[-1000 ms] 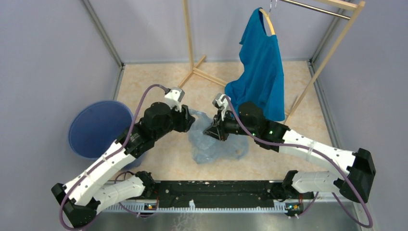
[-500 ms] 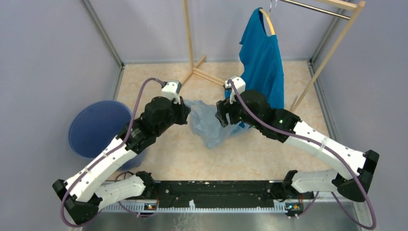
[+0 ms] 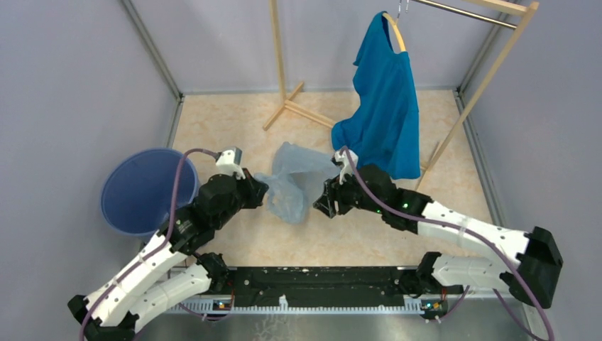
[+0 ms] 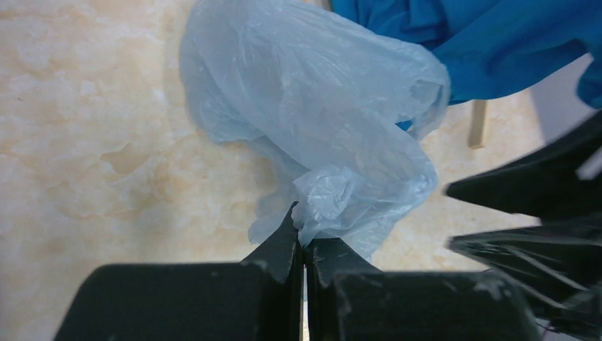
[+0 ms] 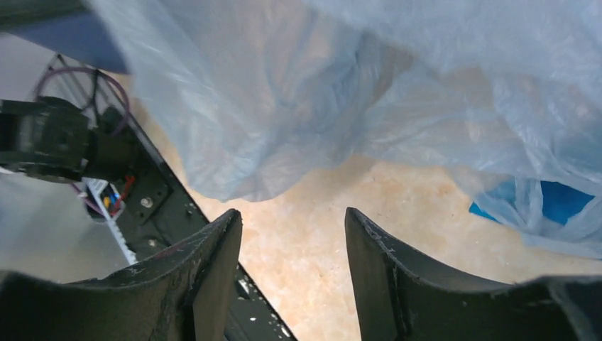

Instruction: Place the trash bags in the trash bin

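The trash bin (image 3: 138,188) stands at the left edge of the table (image 3: 234,128), against the left wall, with its round blue mouth open upward and nothing visible inside it. The left arm runs up from the near edge past the bin's right side. The left gripper (image 3: 261,192) sits to the right of the bin, well clear of its rim. In the left wrist view this gripper (image 4: 305,249) has its 2 fingers pressed together on a crumpled fold of the trash bag (image 4: 312,106). The rest of the pale, translucent film balloons away from the fingertips, over the beige table.

From above, the trash bag (image 3: 294,181) is bunched between the 2 grippers near the middle of the table, outside the bin. Whether its lower edge rests on the table I cannot tell.

The right gripper (image 3: 321,206) is just beside the bag's right side. In its own wrist view the right gripper (image 5: 292,241) has its fingers apart with only bare table showing between them. The bag (image 5: 319,85) hangs across the upper part of that view, beyond the fingertips.

Farther right and back, a bright blue T-shirt (image 3: 383,106) hangs on a hanger (image 3: 395,32) from a wooden rack (image 3: 490,71).
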